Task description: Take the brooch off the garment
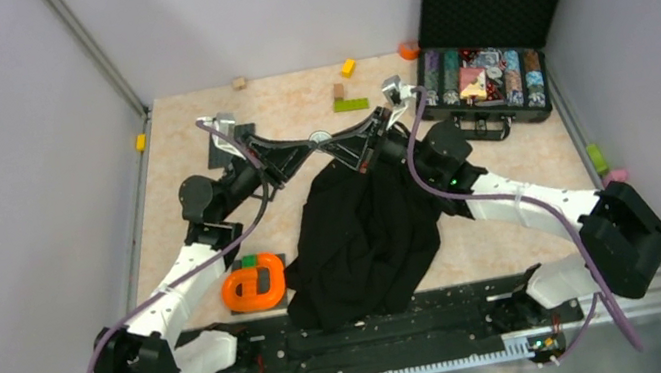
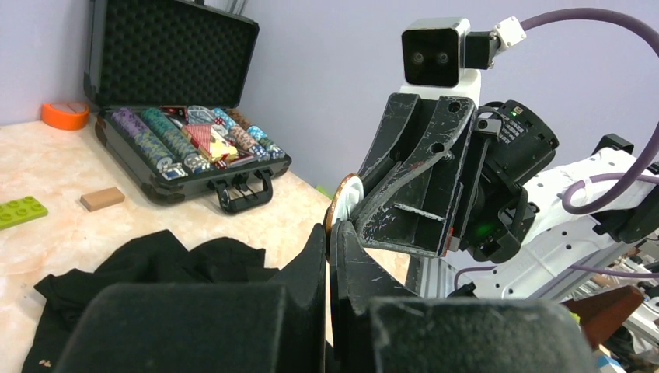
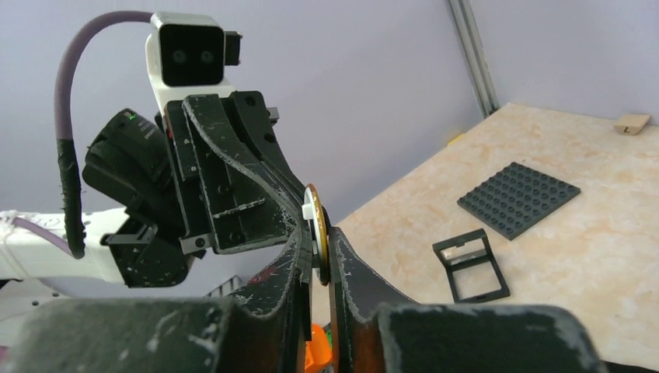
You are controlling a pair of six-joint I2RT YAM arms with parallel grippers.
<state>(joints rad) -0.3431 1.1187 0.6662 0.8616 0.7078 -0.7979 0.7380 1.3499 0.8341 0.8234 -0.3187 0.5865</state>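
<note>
The brooch (image 1: pixel 319 137), a small round whitish disc with a gold rim, is held in the air above the far edge of the black garment (image 1: pixel 364 231). My left gripper (image 1: pixel 309 144) and right gripper (image 1: pixel 332 142) meet tip to tip on it from either side. In the left wrist view the brooch (image 2: pixel 346 202) is pinched edge-on in my left gripper (image 2: pixel 329 233), whose jaws are shut on it. In the right wrist view the brooch (image 3: pixel 315 221) sits between the shut jaws of my right gripper (image 3: pixel 316 242). The garment (image 2: pixel 155 260) lies crumpled on the table below.
An open black case of stacked chips (image 1: pixel 488 59) stands at the back right. An orange object (image 1: pixel 254 282) lies left of the garment. A green brick (image 1: pixel 350 104), wooden block (image 1: pixel 338 91) and yellow block (image 1: pixel 347 68) lie behind. A dark baseplate (image 3: pixel 518 199) and a black frame (image 3: pixel 470 264) lie at the back left.
</note>
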